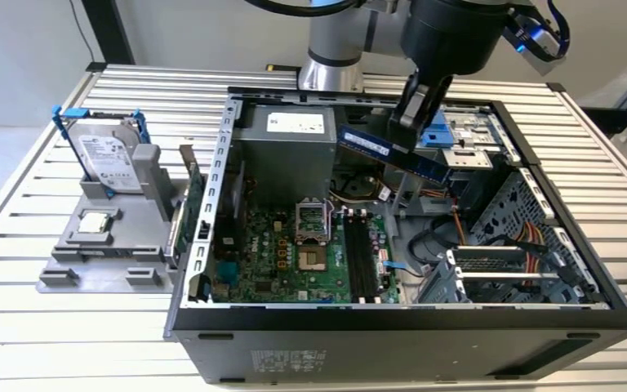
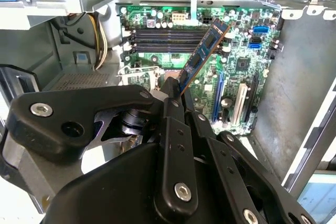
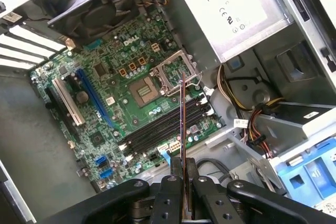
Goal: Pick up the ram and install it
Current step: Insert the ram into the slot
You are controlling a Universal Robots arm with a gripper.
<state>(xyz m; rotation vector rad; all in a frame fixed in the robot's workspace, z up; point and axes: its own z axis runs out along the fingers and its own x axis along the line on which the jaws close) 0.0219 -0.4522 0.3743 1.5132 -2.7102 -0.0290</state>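
My gripper (image 3: 183,174) is clamped near the middle of the ram (image 1: 392,153), which hangs tilted in the air over the open case (image 1: 401,335), above the motherboard (image 1: 281,261) and clear of its black slots (image 3: 152,135). A drive (image 1: 107,155) stands upright beside the case.

open pc case (image 1: 401,351) on slatted table (image 1: 52,359); hard drive (image 1: 107,155), cpu chip (image 1: 95,220) on grey stand (image 1: 101,263).
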